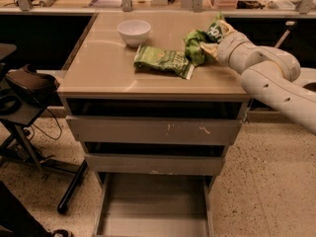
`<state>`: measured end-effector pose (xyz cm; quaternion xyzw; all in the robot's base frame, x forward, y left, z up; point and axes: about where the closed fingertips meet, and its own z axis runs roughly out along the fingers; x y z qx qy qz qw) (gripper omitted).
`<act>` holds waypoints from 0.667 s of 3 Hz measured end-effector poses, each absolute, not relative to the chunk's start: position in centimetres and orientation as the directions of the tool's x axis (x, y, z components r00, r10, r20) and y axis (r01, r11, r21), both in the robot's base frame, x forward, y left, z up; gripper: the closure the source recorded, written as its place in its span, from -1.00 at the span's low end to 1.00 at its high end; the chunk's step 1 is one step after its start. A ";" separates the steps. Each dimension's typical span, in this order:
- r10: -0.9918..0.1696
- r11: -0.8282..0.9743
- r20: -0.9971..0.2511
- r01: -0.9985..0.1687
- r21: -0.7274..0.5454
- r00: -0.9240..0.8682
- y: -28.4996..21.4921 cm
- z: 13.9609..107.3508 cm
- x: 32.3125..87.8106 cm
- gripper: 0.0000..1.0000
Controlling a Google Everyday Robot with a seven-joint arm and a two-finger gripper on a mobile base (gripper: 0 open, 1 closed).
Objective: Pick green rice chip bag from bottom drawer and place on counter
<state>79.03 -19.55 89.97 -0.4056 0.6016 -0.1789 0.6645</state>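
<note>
1. Pincer (208, 47) opens at the crumpled green rice chip bag (196, 43) over the table's (103, 68) right rear.
2. A flat green bag (163, 60) lies just beside it; a white bowl (134, 32) sits farther left.
3. The bottom drawer (153, 206) stands open.

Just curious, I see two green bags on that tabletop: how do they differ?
The green rice chip bag is crumpled, bunched up against the gripper at the counter's right side; the longer green bag lies flat. The chip bag shows a dark round logo; the longer bag has a white end. Both are green.
</note>
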 end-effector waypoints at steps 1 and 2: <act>-0.726 0.607 -0.654 -0.250 -0.754 0.212 -19.5 90.0 79.0 -1.00; -0.726 0.607 -0.654 -0.250 -0.754 0.212 -19.5 90.0 79.0 -1.00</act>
